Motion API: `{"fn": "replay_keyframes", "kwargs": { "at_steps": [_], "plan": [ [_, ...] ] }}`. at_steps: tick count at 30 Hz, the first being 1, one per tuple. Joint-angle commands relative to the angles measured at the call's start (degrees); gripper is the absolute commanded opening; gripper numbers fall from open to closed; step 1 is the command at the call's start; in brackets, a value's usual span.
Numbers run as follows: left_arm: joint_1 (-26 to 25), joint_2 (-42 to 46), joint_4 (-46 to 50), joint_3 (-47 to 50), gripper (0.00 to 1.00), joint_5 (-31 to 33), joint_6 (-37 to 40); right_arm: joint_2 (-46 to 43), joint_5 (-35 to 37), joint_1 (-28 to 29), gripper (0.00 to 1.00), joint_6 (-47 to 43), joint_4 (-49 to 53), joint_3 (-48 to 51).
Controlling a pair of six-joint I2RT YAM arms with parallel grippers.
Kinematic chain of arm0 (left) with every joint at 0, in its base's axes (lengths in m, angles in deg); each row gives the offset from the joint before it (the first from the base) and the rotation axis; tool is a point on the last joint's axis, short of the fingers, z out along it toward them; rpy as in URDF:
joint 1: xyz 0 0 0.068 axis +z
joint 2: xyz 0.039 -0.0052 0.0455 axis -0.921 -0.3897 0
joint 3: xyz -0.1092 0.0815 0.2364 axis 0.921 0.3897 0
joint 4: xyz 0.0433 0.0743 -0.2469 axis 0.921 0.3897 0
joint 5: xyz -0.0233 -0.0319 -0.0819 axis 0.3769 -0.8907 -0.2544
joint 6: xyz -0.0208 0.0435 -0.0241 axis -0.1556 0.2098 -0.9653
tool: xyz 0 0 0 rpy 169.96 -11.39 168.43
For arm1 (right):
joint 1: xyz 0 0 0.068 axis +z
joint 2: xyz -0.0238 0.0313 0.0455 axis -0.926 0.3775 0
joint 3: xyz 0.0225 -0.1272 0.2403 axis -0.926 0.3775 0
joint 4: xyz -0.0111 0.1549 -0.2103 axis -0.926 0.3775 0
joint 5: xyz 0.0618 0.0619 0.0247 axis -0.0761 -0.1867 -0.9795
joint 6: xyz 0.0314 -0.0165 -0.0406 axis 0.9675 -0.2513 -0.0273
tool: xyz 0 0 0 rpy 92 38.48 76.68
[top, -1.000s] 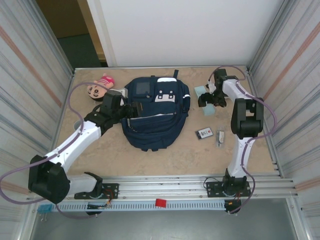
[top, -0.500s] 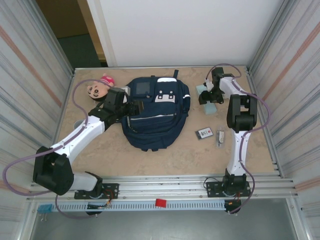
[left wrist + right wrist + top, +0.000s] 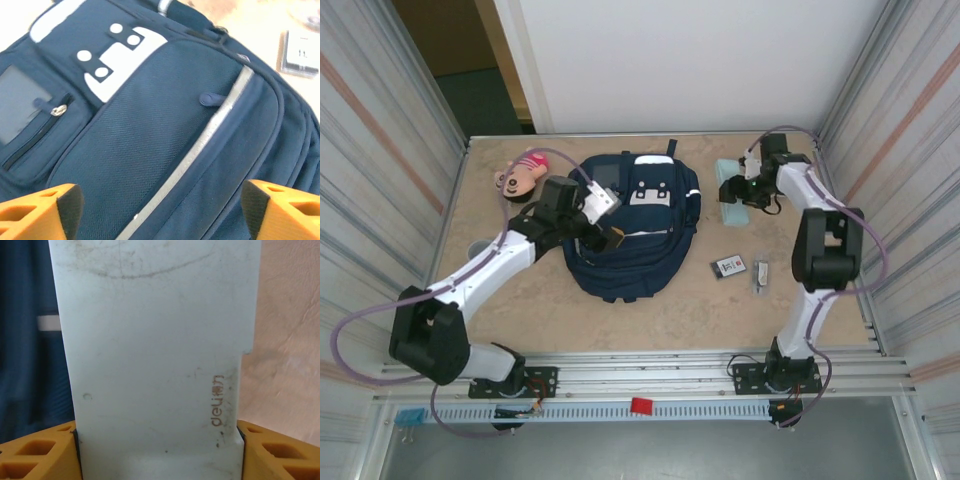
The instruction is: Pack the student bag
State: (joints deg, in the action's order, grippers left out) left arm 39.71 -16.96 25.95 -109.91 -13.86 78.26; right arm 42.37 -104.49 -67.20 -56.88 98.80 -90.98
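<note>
Two-fingered left gripper (image 3: 161,200) spread above student bag (image 3: 150,125); right gripper (image 3: 160,440) clamps pale case (image 3: 150,340).

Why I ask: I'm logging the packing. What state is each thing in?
bag: lying flat, front up, small front zip shut.
left pincer: open, over the bag, holding nothing.
right pincer: shut on the case.
case: pale, gripped on both sides.
doll: lying on the table, left of the bag.
card pack: flat on the table, right of the bag.
</note>
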Motion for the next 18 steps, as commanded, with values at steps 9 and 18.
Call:
{"fn": "replay_keyframes", "kwargs": {
  "at_steps": [9, 18],
  "plan": [
    [-0.48, -14.4, -0.86, -4.35, 0.9, -2.27, 21.24, -17.41, -9.54, -0.45, 0.48, 11.46, -4.86, 16.29],
    [-0.92, -13.28, 4.9, -4.34, 0.92, -11.5, 25.07, -20.03, -11.3, -0.45, 0.48, 13.44, -5.53, 18.95]
  ]
}}
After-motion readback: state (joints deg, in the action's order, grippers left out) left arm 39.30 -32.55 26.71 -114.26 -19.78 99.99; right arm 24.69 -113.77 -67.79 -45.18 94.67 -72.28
